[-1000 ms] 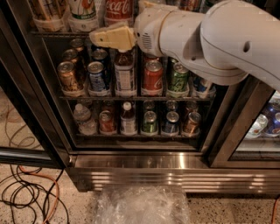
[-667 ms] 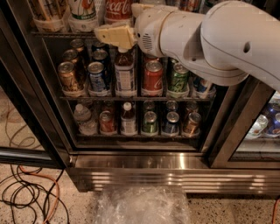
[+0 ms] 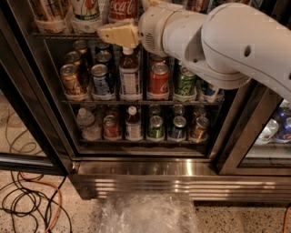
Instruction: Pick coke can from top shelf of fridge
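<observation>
Creeping levelly, cream gripper (image 3: 107,32) nears red aluminium coke can (image 3: 122,8) on grey wire top shelf (image 3: 58,35), probably pre-grasp; closure can't tell.

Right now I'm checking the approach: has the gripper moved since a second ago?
Yes. The gripper has shifted slightly against the front rail of the top shelf, ending closer to the coke can above it.
</observation>
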### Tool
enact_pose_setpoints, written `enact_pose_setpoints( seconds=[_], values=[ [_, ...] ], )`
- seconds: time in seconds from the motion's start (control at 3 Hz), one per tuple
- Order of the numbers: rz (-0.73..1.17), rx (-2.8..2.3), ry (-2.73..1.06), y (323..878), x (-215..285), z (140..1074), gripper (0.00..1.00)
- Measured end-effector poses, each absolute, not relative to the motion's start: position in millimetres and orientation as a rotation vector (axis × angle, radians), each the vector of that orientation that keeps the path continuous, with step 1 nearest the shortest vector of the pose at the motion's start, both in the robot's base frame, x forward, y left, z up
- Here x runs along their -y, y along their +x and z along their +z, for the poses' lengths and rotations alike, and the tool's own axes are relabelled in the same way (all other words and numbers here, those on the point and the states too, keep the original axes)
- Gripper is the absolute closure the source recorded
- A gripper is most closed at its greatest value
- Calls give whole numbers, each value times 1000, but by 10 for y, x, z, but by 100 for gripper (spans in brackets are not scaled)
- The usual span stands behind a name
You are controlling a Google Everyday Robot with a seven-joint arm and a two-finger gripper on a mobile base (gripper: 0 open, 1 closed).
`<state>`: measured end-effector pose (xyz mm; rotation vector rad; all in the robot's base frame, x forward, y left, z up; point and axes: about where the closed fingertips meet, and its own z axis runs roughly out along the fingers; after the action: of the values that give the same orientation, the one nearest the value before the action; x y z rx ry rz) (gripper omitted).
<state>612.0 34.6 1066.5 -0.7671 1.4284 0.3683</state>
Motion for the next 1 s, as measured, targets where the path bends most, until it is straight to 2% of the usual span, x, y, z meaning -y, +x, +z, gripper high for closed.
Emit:
enact_pose_setpoints(
  seconds=[0.33, 1.0],
  values=[
    [280, -1386, -741, 6302, -259, 10780, 10],
    [235, -1301, -657, 6682, -252, 10947, 21]
  ],
)
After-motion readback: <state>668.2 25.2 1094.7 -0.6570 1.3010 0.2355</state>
